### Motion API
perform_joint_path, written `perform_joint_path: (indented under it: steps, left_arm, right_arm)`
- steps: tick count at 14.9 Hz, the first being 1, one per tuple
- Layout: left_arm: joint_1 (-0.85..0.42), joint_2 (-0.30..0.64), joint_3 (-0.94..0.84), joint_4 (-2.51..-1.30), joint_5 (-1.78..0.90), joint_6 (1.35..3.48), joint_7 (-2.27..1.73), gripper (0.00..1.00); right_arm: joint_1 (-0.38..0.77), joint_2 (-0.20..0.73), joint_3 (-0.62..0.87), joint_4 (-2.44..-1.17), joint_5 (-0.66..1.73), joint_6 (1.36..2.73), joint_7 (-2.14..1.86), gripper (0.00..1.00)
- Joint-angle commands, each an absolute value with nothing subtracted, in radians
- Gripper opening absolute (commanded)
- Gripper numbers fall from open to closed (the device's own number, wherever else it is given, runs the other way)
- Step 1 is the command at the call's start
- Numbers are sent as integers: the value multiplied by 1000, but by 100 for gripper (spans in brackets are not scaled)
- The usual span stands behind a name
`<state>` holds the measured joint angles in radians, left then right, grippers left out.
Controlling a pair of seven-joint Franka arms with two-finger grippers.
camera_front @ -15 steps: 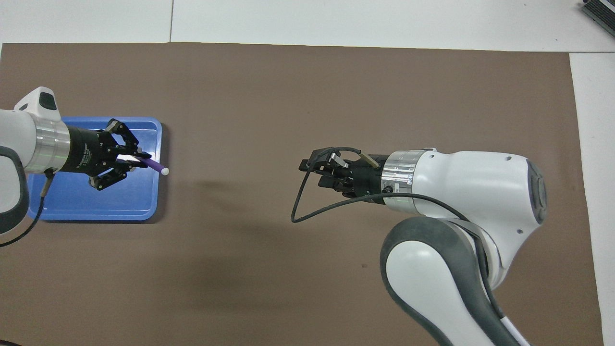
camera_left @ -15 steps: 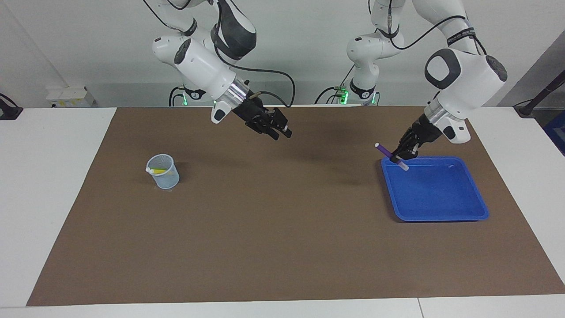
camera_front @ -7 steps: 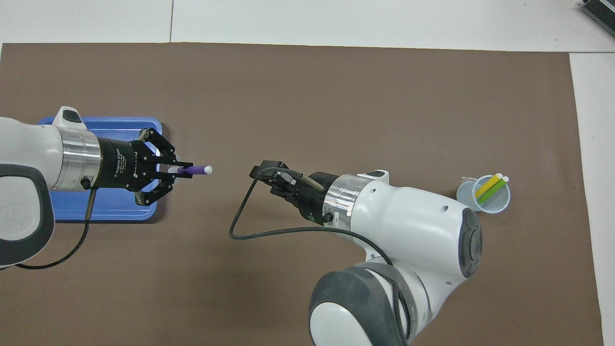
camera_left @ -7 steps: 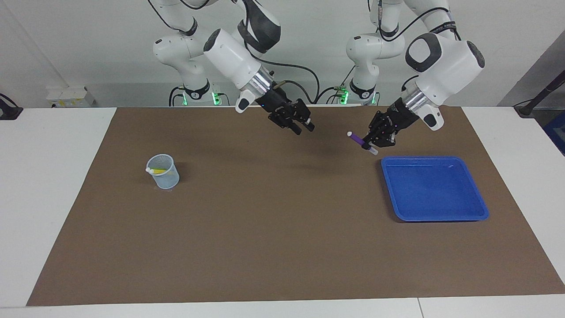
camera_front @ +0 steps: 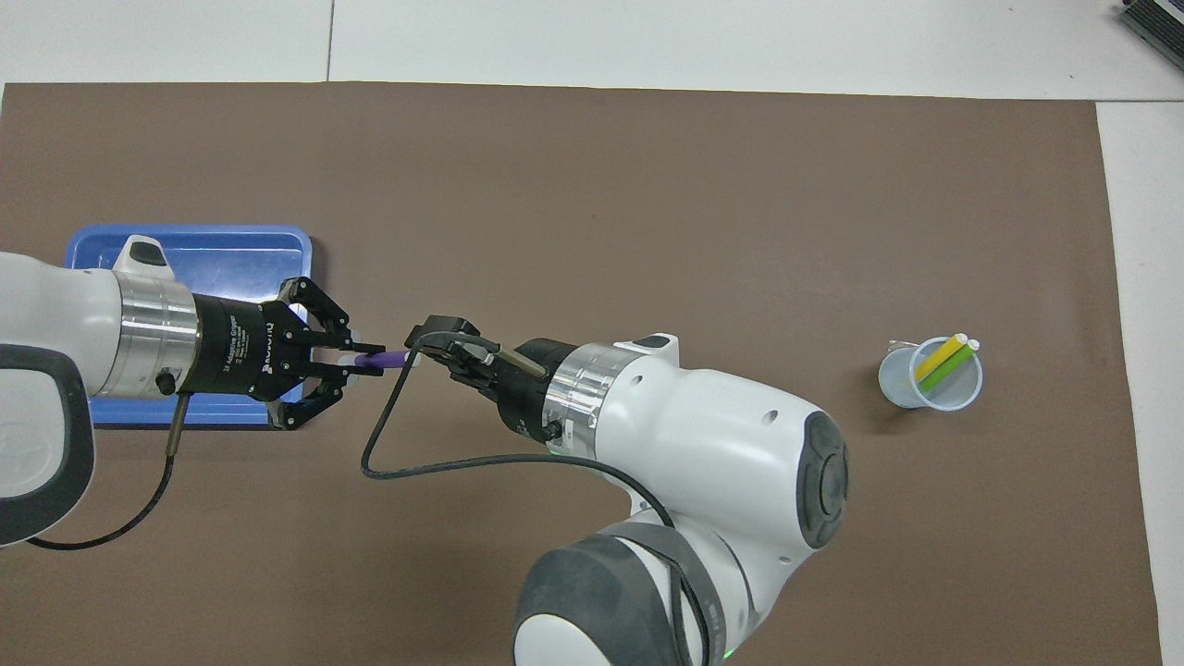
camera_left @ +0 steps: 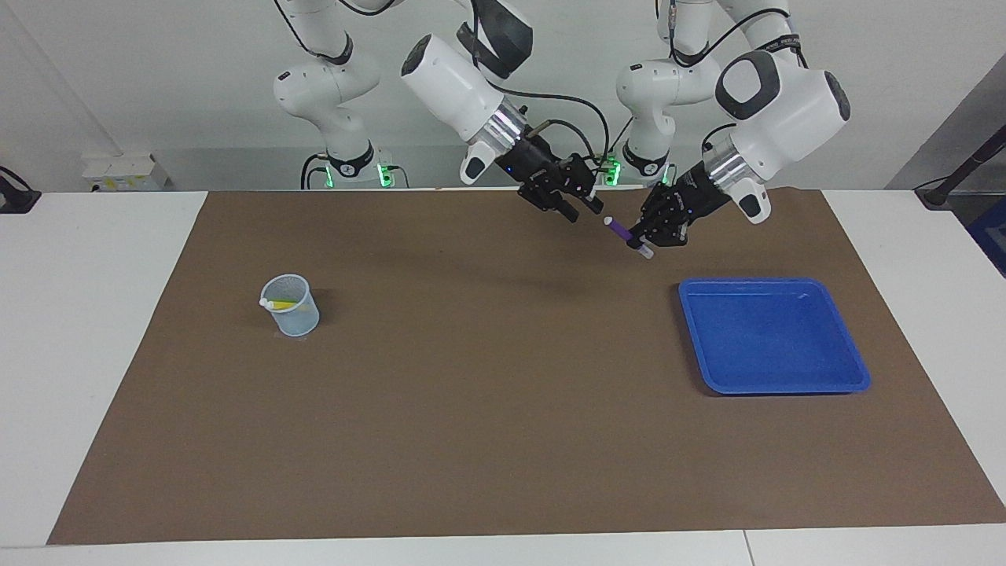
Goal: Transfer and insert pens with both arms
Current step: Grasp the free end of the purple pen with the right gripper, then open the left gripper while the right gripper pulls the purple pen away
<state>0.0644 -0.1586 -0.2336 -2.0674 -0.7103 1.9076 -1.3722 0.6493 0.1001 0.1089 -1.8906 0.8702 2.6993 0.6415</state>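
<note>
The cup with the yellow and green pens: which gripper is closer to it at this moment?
The right gripper, though it hangs over the mat well away from the cup. The left gripper, holding the purple pen, is farther toward the blue tray.

My two grippers met in the air above the brown mat; only the cup and the blue tray stood on it, well apart.

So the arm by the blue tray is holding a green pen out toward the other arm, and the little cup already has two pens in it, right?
Not quite: the slim pen held in the left gripper is purple, not green, as the facing view shows. The rest holds: it points toward the right gripper, close to the blue plastic tray, and the overhead view shows a yellow pen and a green pen in the small clear cup.
</note>
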Motion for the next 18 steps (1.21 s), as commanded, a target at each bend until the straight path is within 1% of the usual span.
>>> perform_joint_path:
  steps: [1,4,10,12,13,14,16,17,18]
  left_arm:
    - [49,-198,-218,-2098,-730,1891,-1394,0]
    - [49,-202,-218,-2100,-730,1888,-1397,0]
    - [43,-207,-218,-2100,-730,1887,-1402,0]
    - [34,-209,-218,-2100,-730,1888,-1402,0]
    - [34,-210,-218,-2100,-732,1887,-1404,0]
    - [34,-212,-218,-2100,-732,1887,-1404,0]
    - [34,-215,-218,-2100,-732,1887,-1404,0]
    - [34,-215,-218,-2100,-732,1885,-1404,0]
    - [34,-215,-216,-2100,-732,1879,-1402,0]
  right_arm:
    - [676,147,109,-1850,882,2756,650,61]
    - [698,147,109,-1847,882,2758,650,61]
    - [703,146,109,-1850,881,2755,650,61]
    - [704,146,109,-1855,881,2755,650,59]
    - [709,146,109,-1855,881,2755,650,55]
    - [709,146,107,-1855,881,2755,649,54]
    - [709,146,109,-1855,881,2755,647,44]
    - [709,146,109,-1855,881,2755,646,43]
    - [707,147,107,-1856,881,2755,643,39]
